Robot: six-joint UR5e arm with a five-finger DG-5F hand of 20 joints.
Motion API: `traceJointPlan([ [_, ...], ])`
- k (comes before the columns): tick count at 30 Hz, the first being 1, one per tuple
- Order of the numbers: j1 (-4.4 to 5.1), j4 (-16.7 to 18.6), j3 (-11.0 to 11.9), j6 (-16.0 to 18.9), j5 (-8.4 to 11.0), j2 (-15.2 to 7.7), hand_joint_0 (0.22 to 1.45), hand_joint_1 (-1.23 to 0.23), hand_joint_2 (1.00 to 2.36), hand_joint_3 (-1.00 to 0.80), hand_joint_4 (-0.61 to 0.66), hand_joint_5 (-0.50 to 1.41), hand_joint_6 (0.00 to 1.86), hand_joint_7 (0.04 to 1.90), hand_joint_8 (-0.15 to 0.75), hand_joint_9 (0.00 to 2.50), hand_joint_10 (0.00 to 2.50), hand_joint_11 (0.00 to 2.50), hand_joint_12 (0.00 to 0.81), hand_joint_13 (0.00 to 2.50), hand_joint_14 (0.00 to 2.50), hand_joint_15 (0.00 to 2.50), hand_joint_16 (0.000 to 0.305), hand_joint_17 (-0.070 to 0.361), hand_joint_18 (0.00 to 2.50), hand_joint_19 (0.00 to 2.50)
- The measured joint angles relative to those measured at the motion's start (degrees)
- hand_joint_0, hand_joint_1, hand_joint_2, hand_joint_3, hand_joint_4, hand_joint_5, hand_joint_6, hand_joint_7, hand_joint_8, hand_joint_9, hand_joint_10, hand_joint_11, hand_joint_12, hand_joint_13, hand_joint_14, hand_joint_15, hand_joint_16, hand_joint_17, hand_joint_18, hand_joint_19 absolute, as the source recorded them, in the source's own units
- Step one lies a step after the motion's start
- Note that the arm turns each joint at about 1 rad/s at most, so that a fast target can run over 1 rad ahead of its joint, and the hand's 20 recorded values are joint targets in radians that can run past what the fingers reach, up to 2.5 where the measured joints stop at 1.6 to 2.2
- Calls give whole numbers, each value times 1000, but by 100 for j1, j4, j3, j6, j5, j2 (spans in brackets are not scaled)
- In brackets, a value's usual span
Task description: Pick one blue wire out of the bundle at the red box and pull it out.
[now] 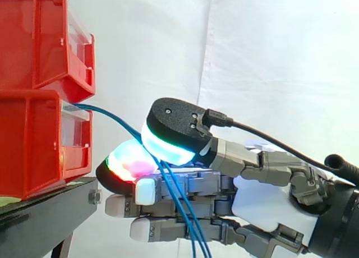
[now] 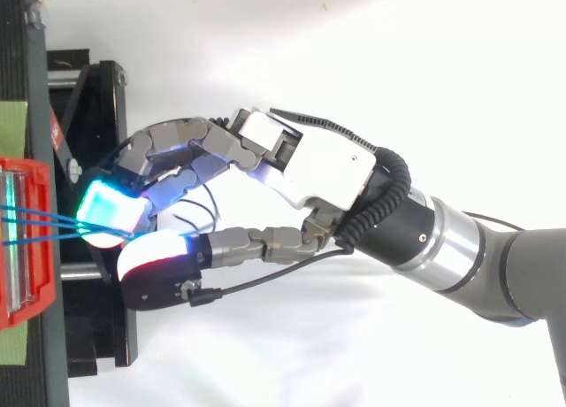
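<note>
Blue wires (image 1: pixel 112 116) come out of the lower red bin (image 1: pixel 33 146) and run right and down into my hand (image 1: pixel 263 204). A thick pad glowing cyan and green (image 1: pixel 168 143) presses from above against a pad glowing red and magenta (image 1: pixel 129 164), and the wires pass between them. Below the pinch the wires hang down across the other fingers (image 1: pixel 190 224). From above, the blue wires (image 2: pixel 40 223) fan out of the red box (image 2: pixel 35 292) and meet at the cyan fingertip (image 2: pixel 110 208). My hand (image 2: pixel 318 164) sits just right of the box.
A second red bin (image 1: pixel 39 39) is stacked on the lower one. Both rest on a black stand (image 1: pixel 39 219), whose frame (image 2: pixel 97 336) shows in the top view. A white curtain hangs behind. A green patch (image 2: pixel 13 124) lies on the stand's left edge.
</note>
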Motion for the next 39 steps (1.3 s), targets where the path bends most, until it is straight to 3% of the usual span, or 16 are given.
traceJointPlan([
  [8,16,-59,18,92,11,138,629,-810,1014,-189,24,-144,904,1019,267,992,20,709,368,610,16,433,45,101,555,513],
  [15,24,-263,20,109,8,217,599,-708,1003,-151,194,-138,832,969,288,973,13,505,411,616,15,407,56,126,589,508],
  [19,28,-285,20,110,7,220,623,-705,1003,-166,205,-127,780,993,283,956,16,519,407,611,14,409,54,122,576,500],
  [24,34,-288,20,113,7,227,658,-809,1012,-144,233,-168,832,824,256,885,19,679,372,575,16,432,47,105,529,500],
  [27,35,-289,20,126,7,228,646,-872,1012,-293,223,-174,858,836,245,944,20,752,357,561,16,434,43,96,513,517],
  [29,36,-289,20,140,7,228,612,-810,1006,-409,211,-135,835,994,235,1025,22,709,350,576,16,427,42,96,512,533],
  [35,36,-289,20,153,7,229,606,-701,1012,-325,138,-82,729,1134,214,1044,17,566,340,589,17,422,42,94,523,549],
  [39,36,-294,20,154,12,228,608,-710,1014,-246,112,-95,756,1088,232,1023,19,596,351,596,17,426,43,97,536,536],
])
